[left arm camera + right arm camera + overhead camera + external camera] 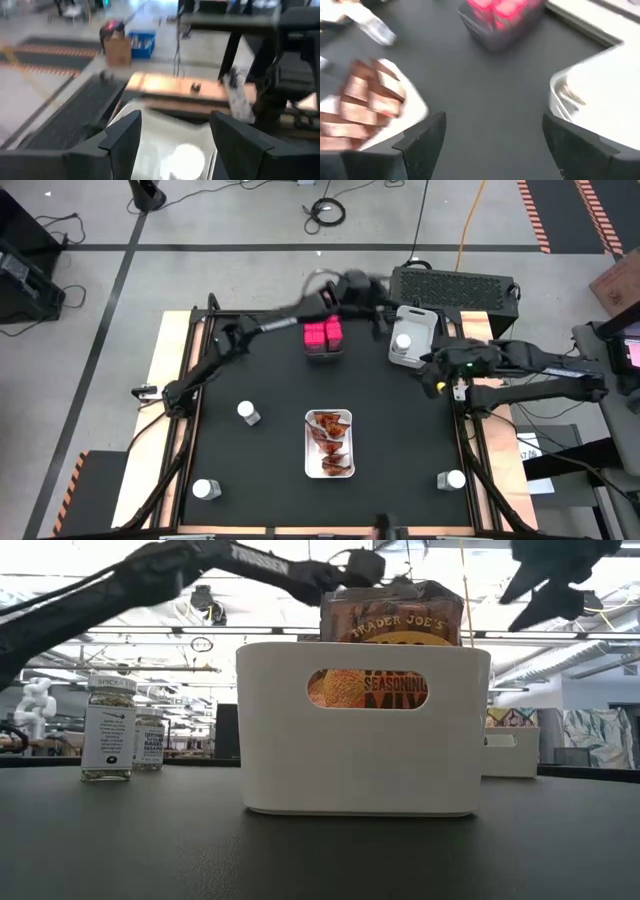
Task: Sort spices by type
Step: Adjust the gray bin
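On the black tabletop (270, 460), the pink boxes (323, 333) sit in a dark bin near the far edge. The red-orange packets (330, 442) lie in the white tray (309, 465) at the middle front. One jar (402, 341) stands in the light bin (412, 320) at the far right, and four more jars (247, 412) stand loose on the tabletop, well apart.

The left gripper (172, 137) hangs above the light bin, its fingers (125, 137) spread, holding nothing. The right gripper (492, 132) hovers over the right side of the tabletop, near the light bin, its fingers (425, 137) also spread and empty.
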